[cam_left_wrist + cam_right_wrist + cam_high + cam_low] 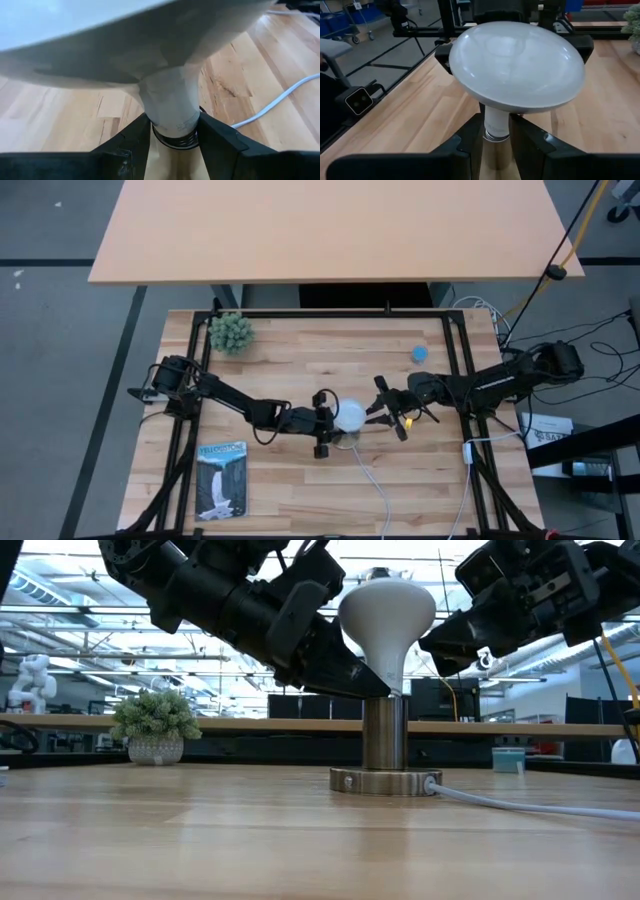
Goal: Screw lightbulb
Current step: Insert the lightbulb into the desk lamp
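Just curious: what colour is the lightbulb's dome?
White; the lightbulb shows best in the right wrist view.

Lightbulb [350, 416]: upright in the socket [385, 745], near the table's [300, 490] middle.
Socket: stands on the table; its cord [375, 485] runs off toward the near edge.
Left gripper [328, 421]: just left of the bulb, fingers [130, 145] on either side of its neck.
Right gripper [385, 411]: just right of the bulb.
Plant [231, 333]: far left corner.
Booklet [221, 478]: near left corner.
Small round object [419, 353]: far right, behind the right arm.
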